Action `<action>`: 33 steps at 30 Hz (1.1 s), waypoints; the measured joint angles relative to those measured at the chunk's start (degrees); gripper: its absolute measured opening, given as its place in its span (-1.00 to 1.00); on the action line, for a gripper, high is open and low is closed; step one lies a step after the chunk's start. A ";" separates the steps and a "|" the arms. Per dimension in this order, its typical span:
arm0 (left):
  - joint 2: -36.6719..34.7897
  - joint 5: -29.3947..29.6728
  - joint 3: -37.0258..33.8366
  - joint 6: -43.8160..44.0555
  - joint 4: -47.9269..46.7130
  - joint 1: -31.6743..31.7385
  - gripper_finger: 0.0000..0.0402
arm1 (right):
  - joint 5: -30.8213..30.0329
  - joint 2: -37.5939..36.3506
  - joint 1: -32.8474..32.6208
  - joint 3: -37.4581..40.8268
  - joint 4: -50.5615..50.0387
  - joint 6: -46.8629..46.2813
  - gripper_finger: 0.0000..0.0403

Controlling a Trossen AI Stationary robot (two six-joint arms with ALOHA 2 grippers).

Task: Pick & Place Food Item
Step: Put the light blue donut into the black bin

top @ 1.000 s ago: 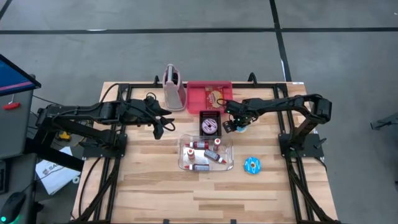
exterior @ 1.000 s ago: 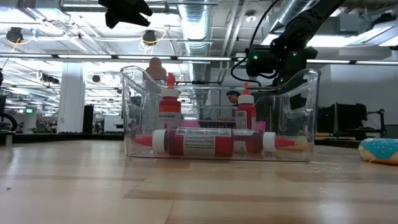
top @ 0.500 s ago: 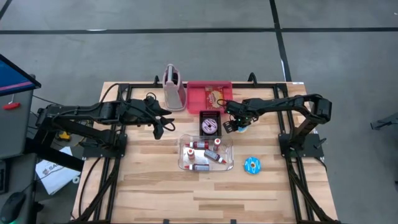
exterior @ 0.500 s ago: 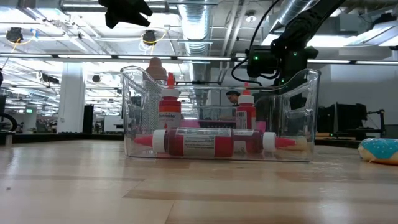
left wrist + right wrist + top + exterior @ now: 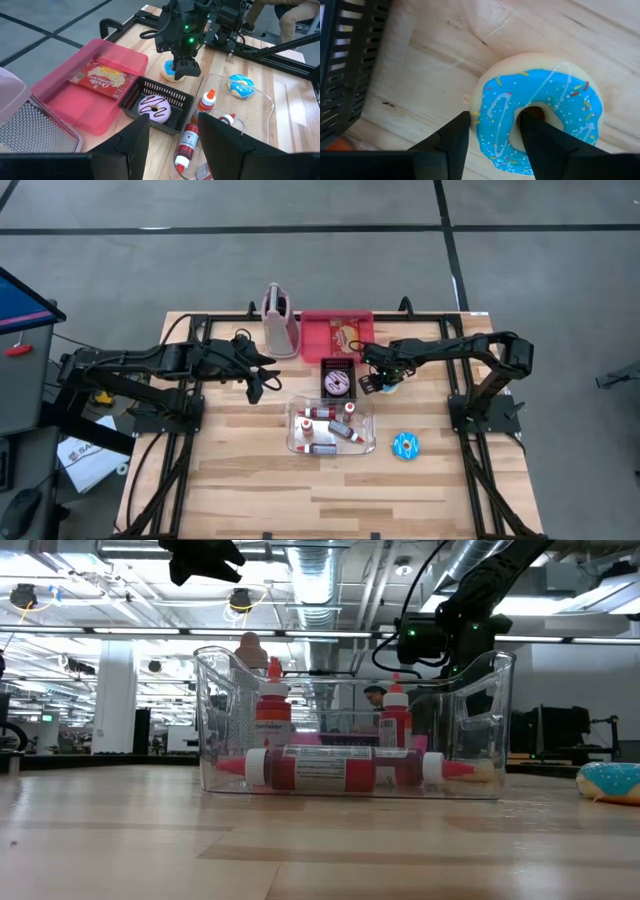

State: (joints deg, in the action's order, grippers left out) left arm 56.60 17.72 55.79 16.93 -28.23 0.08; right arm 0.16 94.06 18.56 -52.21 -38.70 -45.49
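Observation:
A blue-iced donut (image 5: pixel 555 90) lies flat on the wooden table, just right of a black basket (image 5: pixel 338 366) that holds a purple-iced donut (image 5: pixel 154 108). My right gripper (image 5: pixel 495 120) is open and points down over the blue donut. One finger (image 5: pixel 451 142) stands outside its rim and the other (image 5: pixel 540 135) at its hole. The donut also shows in the left wrist view (image 5: pixel 168 73) and the high view (image 5: pixel 387 389). My left gripper (image 5: pixel 255 387) is open and empty above the table, left of the basket. My right gripper straddles one side of the blue donut's ring (image 5: pixel 495 107) from above, one finger outside the rim and one at the hole. I cannot tell whether the fingers touch it. The donut lies flat on the table.
A clear bin (image 5: pixel 300 442) with several red sauce bottles stands near the basket. A second blue donut (image 5: pixel 406 445) lies to the bin's right. A pink tray (image 5: pixel 320 338) with a packet and a pink-and-grey grater (image 5: pixel 280 320) stand at the far edge.

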 joint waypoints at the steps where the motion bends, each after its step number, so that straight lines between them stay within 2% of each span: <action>1: 0.00 0.00 0.00 0.00 0.00 0.00 -0.18 | 0.00 0.00 -0.17 0.00 0.01 -0.02 -0.17; 20: 0.00 0.02 0.00 0.04 0.04 0.00 -0.18 | 0.00 -0.72 -0.09 -1.84 -0.83 0.47 -0.26; 33: 0.01 0.01 0.00 0.04 0.03 0.00 -0.18 | -0.53 -0.59 -2.11 -1.84 -0.69 0.50 0.07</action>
State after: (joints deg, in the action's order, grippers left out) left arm 56.61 17.72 55.79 16.97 -28.21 0.08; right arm -0.36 93.47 16.45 -54.04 -39.40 -44.99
